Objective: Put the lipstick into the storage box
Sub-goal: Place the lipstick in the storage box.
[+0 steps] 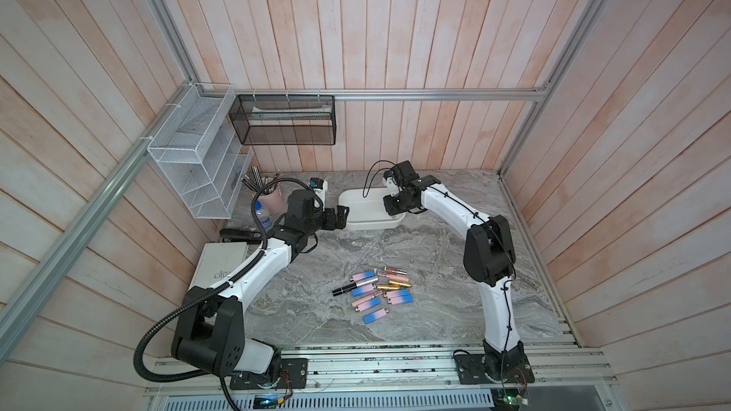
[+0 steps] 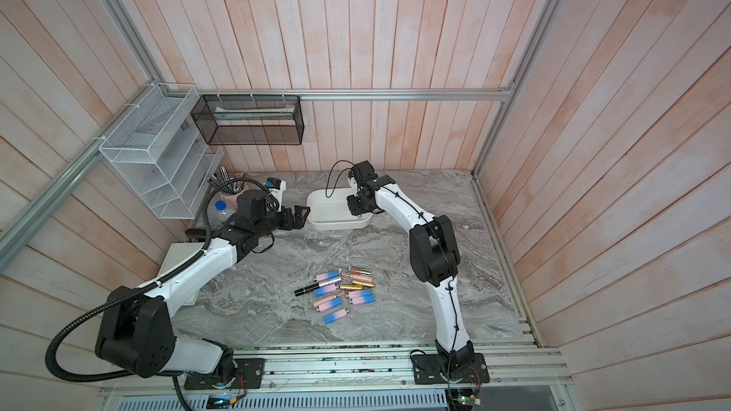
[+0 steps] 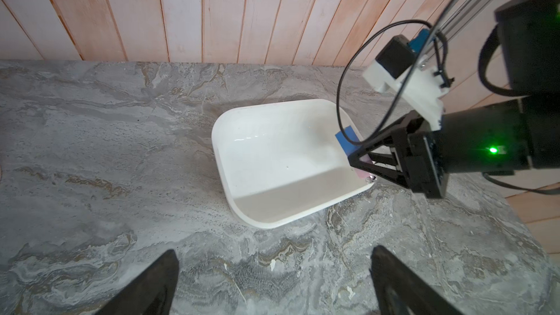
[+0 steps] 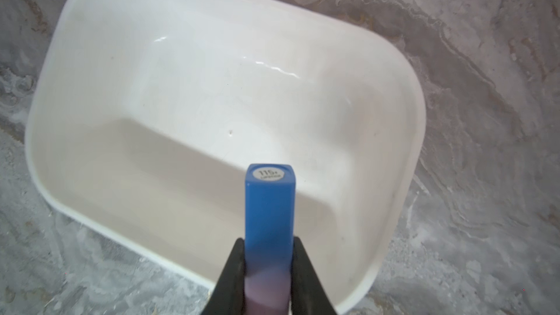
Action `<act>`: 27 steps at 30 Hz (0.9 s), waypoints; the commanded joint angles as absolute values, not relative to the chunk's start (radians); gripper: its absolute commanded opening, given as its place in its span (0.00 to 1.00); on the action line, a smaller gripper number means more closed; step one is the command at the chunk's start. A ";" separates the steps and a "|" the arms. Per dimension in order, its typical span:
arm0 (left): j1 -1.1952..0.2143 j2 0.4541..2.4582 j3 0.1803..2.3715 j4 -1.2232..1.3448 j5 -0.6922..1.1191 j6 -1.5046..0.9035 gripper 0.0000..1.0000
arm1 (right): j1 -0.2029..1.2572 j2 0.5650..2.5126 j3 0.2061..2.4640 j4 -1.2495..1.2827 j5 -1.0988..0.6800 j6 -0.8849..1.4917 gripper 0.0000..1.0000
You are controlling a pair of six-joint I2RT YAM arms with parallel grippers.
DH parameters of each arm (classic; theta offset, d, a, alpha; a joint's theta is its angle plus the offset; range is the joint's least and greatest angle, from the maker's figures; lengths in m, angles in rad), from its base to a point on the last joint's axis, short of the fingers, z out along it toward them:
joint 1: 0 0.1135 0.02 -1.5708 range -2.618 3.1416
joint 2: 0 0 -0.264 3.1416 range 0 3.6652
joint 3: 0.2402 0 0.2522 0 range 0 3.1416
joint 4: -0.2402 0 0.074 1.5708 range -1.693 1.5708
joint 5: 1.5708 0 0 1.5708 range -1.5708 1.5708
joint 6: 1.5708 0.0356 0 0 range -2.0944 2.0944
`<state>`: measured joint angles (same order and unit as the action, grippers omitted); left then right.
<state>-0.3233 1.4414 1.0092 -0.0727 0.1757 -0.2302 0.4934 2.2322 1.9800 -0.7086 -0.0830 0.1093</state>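
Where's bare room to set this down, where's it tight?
The storage box is empty below the right claw. The marble between it and the loose lipsticks is bare. Crowded: those lipsticks, and the cup and bottle by the rack.

Smooth, glossy white plastic in the storage box (image 4: pixel 181 40), with glints inside. Satiny blue-to-lilac plastic on the lipstick (image 4: pixel 269 207) above it. Under the box, a tabletop (image 3: pixel 121 146) of matt, veined grey stone; behind it, whitewashed wooden planks (image 3: pixel 181 10).
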 commanded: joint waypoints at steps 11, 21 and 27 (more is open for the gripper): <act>-0.319 1.476 1.062 -0.096 0.216 -0.226 1.00 | 0.442 2.401 2.166 -0.743 -0.144 0.095 0.16; -0.349 1.474 1.029 -0.127 0.212 -0.191 1.00 | 0.442 2.414 2.173 -0.743 -0.164 0.104 0.25; -0.354 1.460 0.981 -0.099 0.211 -0.194 1.00 | 0.448 2.357 2.152 -0.749 -0.151 0.099 0.34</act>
